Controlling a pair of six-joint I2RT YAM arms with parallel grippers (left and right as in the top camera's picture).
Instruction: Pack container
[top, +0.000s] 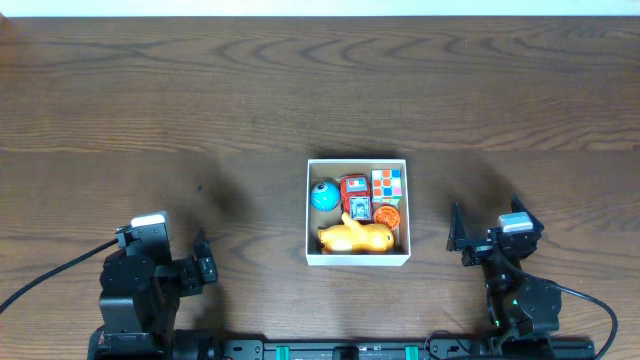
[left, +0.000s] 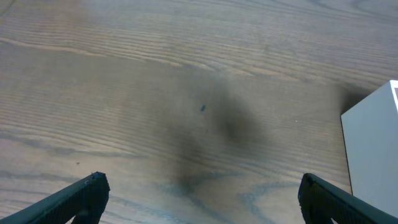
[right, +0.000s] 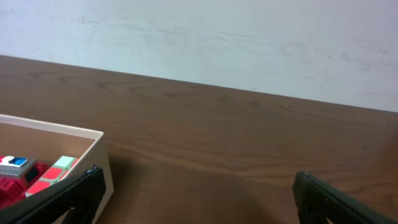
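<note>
Cardboard container (top: 358, 260) holds 5 toys (top: 355, 237); left tool (left: 202, 190), right tool (right: 199, 183) spread wide.

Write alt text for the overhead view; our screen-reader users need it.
A white-walled square container on a table holds a yellow toy animal, blue ball, red toy, puzzle cube and orange piece. The left gripper and right gripper flank it, open.

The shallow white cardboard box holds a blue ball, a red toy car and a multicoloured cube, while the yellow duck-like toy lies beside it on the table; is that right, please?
Not quite: the overhead view shows the yellow duck-like toy inside the shallow white cardboard box too, along its near wall. The blue ball, red toy car and multicoloured cube are inside, as you said.
</note>
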